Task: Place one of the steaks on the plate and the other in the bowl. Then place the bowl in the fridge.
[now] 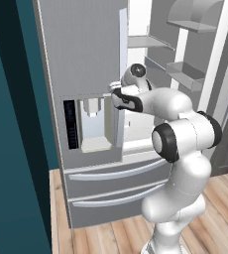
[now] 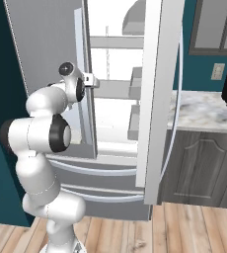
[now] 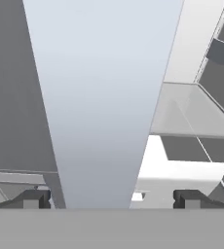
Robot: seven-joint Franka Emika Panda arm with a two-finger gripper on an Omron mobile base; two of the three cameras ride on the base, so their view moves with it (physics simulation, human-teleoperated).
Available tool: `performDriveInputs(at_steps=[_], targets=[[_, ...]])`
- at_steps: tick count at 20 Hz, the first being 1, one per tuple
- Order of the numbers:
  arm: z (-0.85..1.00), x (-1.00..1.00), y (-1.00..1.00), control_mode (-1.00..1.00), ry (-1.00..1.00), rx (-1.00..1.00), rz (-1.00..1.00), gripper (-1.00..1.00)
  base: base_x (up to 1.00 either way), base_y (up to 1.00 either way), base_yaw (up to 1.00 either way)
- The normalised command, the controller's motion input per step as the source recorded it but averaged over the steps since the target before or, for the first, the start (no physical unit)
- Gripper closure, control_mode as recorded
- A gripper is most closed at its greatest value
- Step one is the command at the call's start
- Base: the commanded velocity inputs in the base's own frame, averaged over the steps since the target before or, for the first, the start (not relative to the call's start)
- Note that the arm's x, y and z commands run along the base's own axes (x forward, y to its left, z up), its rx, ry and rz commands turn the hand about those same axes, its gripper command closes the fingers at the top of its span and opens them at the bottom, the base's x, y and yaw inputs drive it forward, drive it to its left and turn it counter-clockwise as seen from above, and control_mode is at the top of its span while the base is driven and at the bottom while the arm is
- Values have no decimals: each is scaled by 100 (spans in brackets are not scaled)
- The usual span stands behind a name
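A: Where was the fridge (image 1: 86, 74) seen?
B: In the left base view it was spread over the upper half of the frame, grey, with its left door standing nearly shut and the water dispenser (image 1: 92, 124) set at the frame's centre left. Two drawers (image 1: 116, 186) were seen below it, in the lower middle.

A: And from the other side?
B: In the right base view the right door (image 2: 157, 99) was swung out, running from the top edge down to the lower middle of the frame. The white shelved interior (image 2: 113, 84) was shown between the two doors, in the upper centre.

A: How was the tool (image 3: 111, 197) placed?
B: In the hand view its two dark fingertips (image 3: 36, 198) were found at the bottom edge, spread wide, one at lower left and one at lower right. The pale edge of the left door (image 3: 104, 97) was framed between them, rising to the top of the frame. Nothing was gripped. Whether the tips were touching the door could not be told.

A: Anything else noted?
B: A marble tabletop (image 2: 204, 111) over dark cabinets (image 2: 199, 168) was seen at the right of the right base view, and a wooden floor (image 1: 111, 238) along the bottom of the left base view.
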Motion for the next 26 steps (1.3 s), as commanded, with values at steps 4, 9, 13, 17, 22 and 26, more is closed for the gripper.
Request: performDriveInputs(at_steps=[4, 9, 13, 17, 22, 26], targets=[[0, 52, 15, -100, 0, 0, 0, 100, 0, 0, 0], [0, 41, 14, -100, 1, 0, 0, 100, 0, 0, 0], [0, 1, 4, -100, 5, 0, -7, 100, 0, 0, 0], [1, -6, 0, -100, 17, -2, -18, 100, 0, 0, 0], [3, -45, 0, -100, 10, 0, -17, 100, 0, 0, 0], [0, -65, 0, -100, 1, 0, -15, 100, 0, 0, 0]])
